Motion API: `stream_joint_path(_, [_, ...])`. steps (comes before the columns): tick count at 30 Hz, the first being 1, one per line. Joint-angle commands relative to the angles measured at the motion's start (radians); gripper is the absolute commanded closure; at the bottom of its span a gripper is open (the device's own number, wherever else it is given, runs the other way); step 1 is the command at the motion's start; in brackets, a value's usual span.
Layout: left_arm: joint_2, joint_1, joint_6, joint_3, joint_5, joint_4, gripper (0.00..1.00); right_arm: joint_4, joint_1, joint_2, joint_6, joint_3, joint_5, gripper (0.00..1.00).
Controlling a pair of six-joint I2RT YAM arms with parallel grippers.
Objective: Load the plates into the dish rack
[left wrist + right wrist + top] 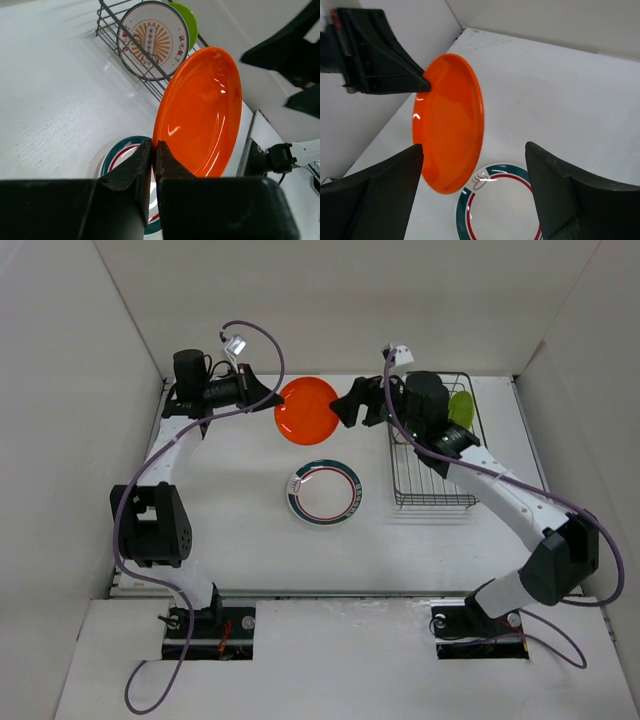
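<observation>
The plain orange plate (308, 410) is held on edge above the table at the back. My left gripper (270, 400) is shut on its left rim; the left wrist view shows the jaws (154, 145) pinching the orange plate (200, 110). My right gripper (343, 410) is open and empty just right of the plate, which sits between its spread fingers (474, 150) in the right wrist view (450, 120). The teal-and-red ringed plate (325, 492) lies flat mid-table. The sunburst plate (152, 40) and the lime green plate (189, 20) stand upright in the dish rack (400, 480).
White walls close in the table on the left, back and right. The right arm reaches over the rack's left side, hiding the sunburst plate in the top view. The green plate (461, 408) stands at the rack's far end.
</observation>
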Motion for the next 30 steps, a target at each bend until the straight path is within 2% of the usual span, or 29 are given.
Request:
stream_joint_path(1, [-0.086,-0.002,0.009,-0.032,0.02,0.077,1.0,0.07,0.017,0.055,0.027,0.059,-0.043,0.13])
stream_joint_path(5, [-0.111,-0.002,-0.033,-0.041,0.043,0.13,1.0,0.084,0.047,0.095,0.037,0.059,-0.061,0.17])
stream_joint_path(8, [-0.111,-0.002,-0.066,-0.041,0.066,0.142,1.0,0.127,0.047,0.105,0.058,0.059,-0.098,0.24])
stream_joint_path(9, [-0.102,-0.002,-0.066,-0.041,0.08,0.156,1.0,0.127,0.047,0.117,0.058,0.059,-0.11,0.3])
stream_joint_path(15, [-0.102,-0.002,-0.115,-0.068,0.1,0.217,1.0,0.199,0.047,0.126,0.09,0.05,-0.153,0.48])
stream_joint_path(18, [-0.102,-0.002,-0.137,-0.09,0.112,0.252,1.0,0.222,0.047,0.135,0.113,0.05,-0.164,0.62])
stream_joint_path(21, [-0.102,-0.002,-0.146,-0.09,0.112,0.263,1.0,0.231,0.047,0.157,0.113,0.05,-0.173,0.68])
stream_joint_path(25, [-0.102,-0.002,-0.157,-0.099,0.112,0.286,1.0,0.231,0.056,0.166,0.123,0.05,-0.173,0.96])
stream_joint_path(26, [-0.102,-0.002,-0.166,-0.099,0.112,0.286,1.0,0.231,0.056,0.166,0.123,0.05,-0.164,1.0])
stream_joint_path(28, [-0.102,-0.002,-0.166,-0.099,0.112,0.286,1.0,0.231,0.056,0.166,0.132,0.05,-0.144,1.0])
stream_joint_path(29, [-0.102,-0.002,-0.146,-0.099,0.1,0.266,0.89,0.221,0.056,0.142,0.132,0.05,-0.13,1.0])
stream_joint_path(30, [-0.102,-0.002,-0.136,-0.099,0.079,0.239,0.59,0.204,0.046,0.129,0.132,0.05,-0.109,1.0])
